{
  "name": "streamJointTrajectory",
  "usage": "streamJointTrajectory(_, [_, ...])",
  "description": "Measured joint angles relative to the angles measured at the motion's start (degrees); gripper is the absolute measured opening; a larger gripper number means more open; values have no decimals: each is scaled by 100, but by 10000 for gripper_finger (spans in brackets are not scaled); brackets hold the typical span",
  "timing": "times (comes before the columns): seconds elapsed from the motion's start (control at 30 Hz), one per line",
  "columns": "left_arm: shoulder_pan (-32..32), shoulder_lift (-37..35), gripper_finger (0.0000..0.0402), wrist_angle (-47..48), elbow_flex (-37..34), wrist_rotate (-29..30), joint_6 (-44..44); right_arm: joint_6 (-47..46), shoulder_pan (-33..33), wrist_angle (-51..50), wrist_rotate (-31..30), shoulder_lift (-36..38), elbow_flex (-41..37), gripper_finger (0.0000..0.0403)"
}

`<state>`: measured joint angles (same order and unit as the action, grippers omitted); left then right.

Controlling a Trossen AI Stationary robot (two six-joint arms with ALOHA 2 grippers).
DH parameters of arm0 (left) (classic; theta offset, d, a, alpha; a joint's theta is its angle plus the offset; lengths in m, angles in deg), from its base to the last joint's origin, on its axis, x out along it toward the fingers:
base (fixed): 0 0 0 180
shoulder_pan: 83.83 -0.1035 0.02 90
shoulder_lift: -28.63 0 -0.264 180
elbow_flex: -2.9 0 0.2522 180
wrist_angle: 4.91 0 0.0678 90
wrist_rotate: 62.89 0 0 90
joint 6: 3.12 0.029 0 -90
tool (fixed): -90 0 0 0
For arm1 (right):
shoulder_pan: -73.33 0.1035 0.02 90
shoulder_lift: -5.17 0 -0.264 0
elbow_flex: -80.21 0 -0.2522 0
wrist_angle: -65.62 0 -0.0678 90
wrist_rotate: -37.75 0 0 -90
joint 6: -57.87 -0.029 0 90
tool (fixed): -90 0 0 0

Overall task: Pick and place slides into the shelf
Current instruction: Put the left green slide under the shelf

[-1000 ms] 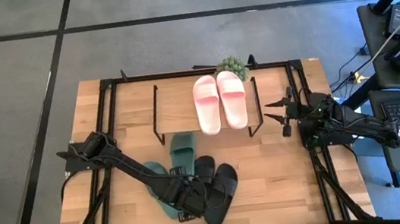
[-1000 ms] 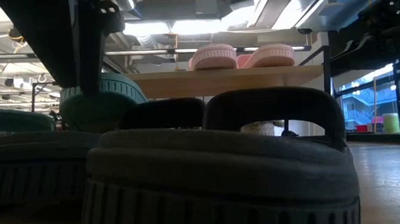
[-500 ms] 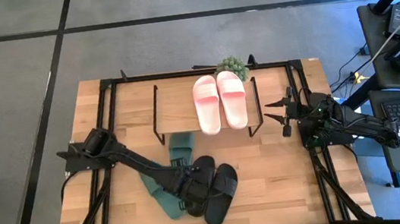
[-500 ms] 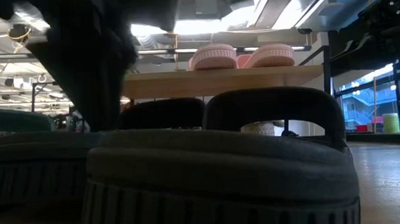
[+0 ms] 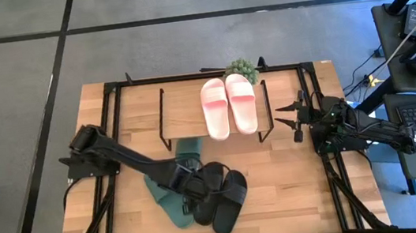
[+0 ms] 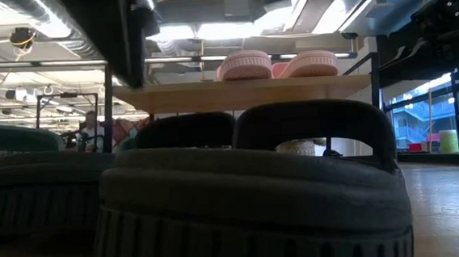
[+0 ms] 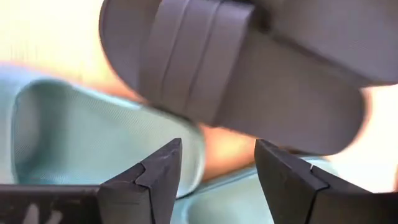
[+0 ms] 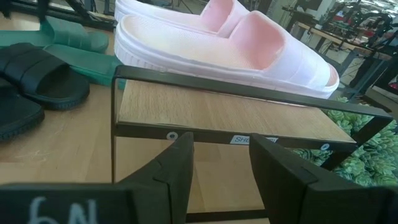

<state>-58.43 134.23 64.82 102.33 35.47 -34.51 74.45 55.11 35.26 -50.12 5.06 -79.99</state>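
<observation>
Since one second ago, the left arm has drawn back toward the shelf side, so its gripper (image 5: 188, 184) now hangs above the green slides (image 5: 171, 194) and the black slides (image 5: 219, 197), and in the low view the dark arm still hangs at the upper left. Its fingers (image 7: 152, 177) stand apart with nothing between them; just ahead of them a green slide lies under the edge of a black one. I judge it is lining up to take one slide from this pile, which lies in front of the shelf (image 5: 183, 111).

Further right, the pink slides (image 5: 228, 104) sit side by side on the wooden top board, so that pair seems already placed. The right gripper (image 5: 297, 119) waits just beside the shelf's right end, its fingers (image 8: 177, 163) apart and empty, facing the pink pair.

A small label on the shelf frame begins with "She"; the rest is hidden.
</observation>
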Motion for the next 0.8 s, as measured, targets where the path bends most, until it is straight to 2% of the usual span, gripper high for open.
streamJointTrajectory(0.17, [60,-87,195,-340,-164,-327,-44,-2,2,-2,0,1,0,157])
streamJointTrajectory(0.33, [57,-105,195,-1342,-911,-954,-3,-1,2,-2,0,0,0,157])
streamJointTrajectory(0.57, [7,-164,195,-2147,-1691,-1215,-299,-2,4,0,2,-1,0,157])
streamJointTrajectory(0.8, [-124,-164,195,-2244,-2114,-1259,-404,-2,4,2,2,-1,0,157])
